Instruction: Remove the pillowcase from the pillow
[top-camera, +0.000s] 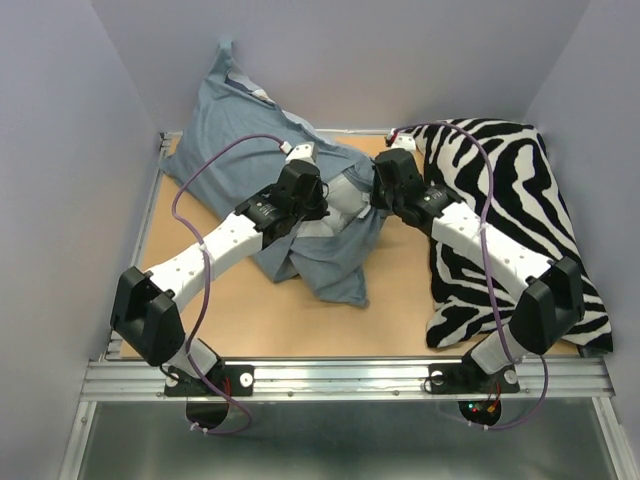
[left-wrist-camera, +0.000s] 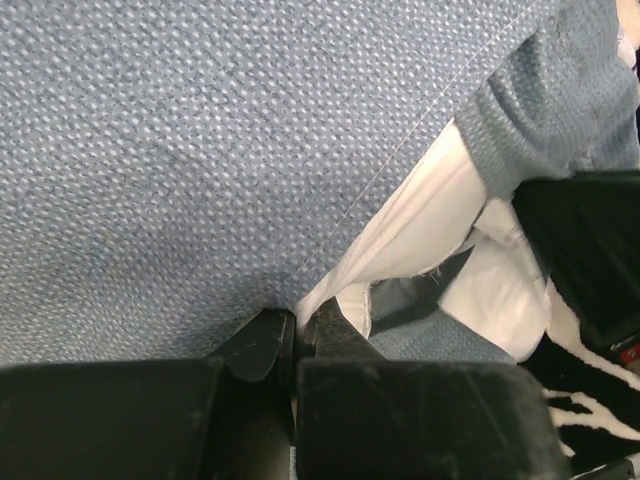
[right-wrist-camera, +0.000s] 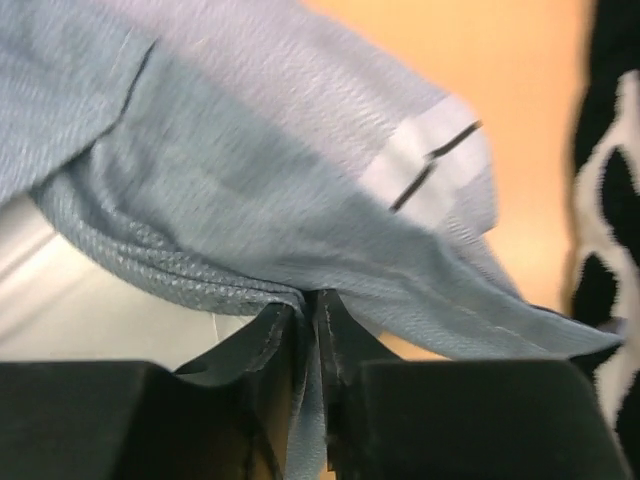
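The blue-grey pillowcase (top-camera: 240, 130) lies crumpled across the middle and far left of the table, its white inside showing as a pale patch between my grippers. My left gripper (top-camera: 318, 192) is shut; in the left wrist view its tips (left-wrist-camera: 297, 325) pinch the pillowcase at its hem, right where its white inside shows. My right gripper (top-camera: 378, 190) is shut on a fold of the pillowcase (right-wrist-camera: 250, 180); blue cloth hangs down between its fingertips (right-wrist-camera: 307, 305), with the pillowcase's white inside (right-wrist-camera: 80, 300) beside it.
A black-and-white zebra-print cushion (top-camera: 510, 190) fills the right side of the table, close to my right arm; it also shows in the left wrist view (left-wrist-camera: 590, 390) and the right wrist view (right-wrist-camera: 610, 170). Bare wooden table (top-camera: 300, 320) lies in front. Grey walls enclose three sides.
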